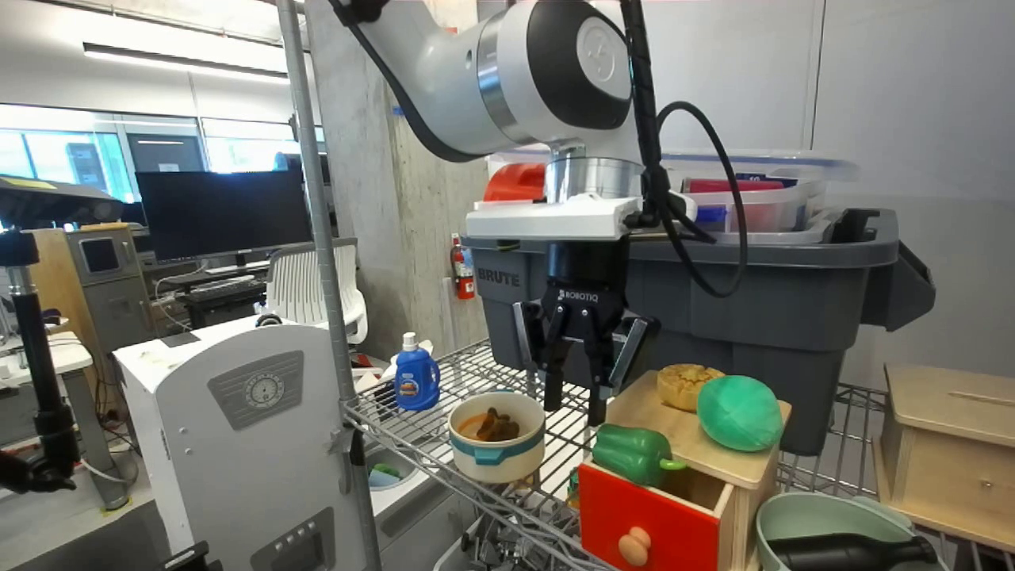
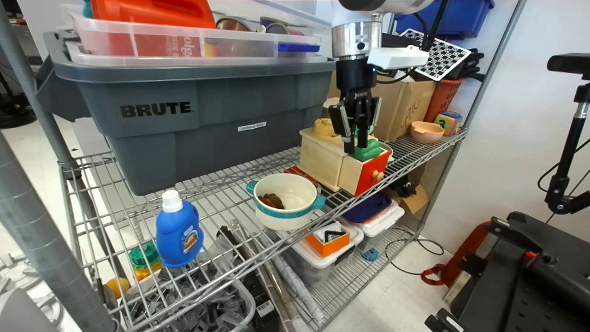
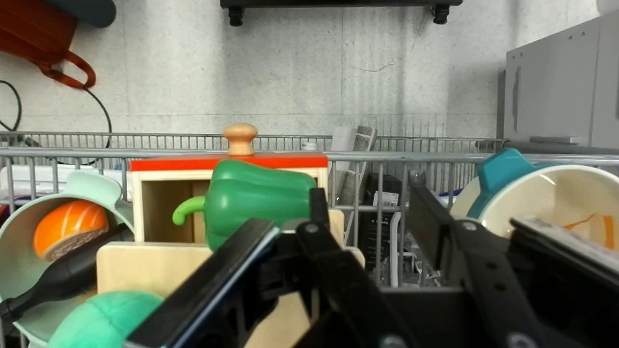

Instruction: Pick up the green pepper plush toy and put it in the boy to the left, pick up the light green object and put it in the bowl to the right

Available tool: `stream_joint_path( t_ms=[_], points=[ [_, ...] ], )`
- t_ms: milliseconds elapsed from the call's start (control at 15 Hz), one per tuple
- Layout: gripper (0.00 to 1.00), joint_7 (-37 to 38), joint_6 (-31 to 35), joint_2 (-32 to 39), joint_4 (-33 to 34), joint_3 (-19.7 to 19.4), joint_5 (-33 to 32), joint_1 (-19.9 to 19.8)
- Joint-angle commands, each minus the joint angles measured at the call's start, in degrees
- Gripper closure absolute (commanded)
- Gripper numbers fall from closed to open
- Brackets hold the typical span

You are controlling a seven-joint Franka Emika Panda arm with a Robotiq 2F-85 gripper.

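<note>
**Step One: Pick Approach, Grip Not Yet Made**

My gripper stood part open, a clear gap between its jaws and nothing held. The green pepper plush toy lay on its side over the open drawer, at 9 o'clock from that gap in the wrist view. Contact with the nearer jaw could not be confirmed.

I judged the first pick to be in progress. The next move called for a shift toward 9 o'clock in the wrist view, probably a wider opening, then descent and closure. In an exterior view the white bowl, the likely destination, sat at 9 o'clock from the plush toy.

In the wrist view the stem pointed between 8 and 9 o'clock; the long axis ran close to the 9-to-3 line. My jaws faced each other along that line, so a quarter turn of the wrist seemed advisable for a narrower grip.
</note>
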Motion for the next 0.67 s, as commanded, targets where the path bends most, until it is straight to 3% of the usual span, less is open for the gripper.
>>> stream_joint_path(
  t_ms=[0, 600],
  points=[
    [0.77, -1.3, -1.2, 0.0, 1.0, 0.4, 0.3, -0.7],
    [0.77, -2.2, -0.6, -0.9, -0.4, 0.1, 0.5, -2.3]
  ],
)
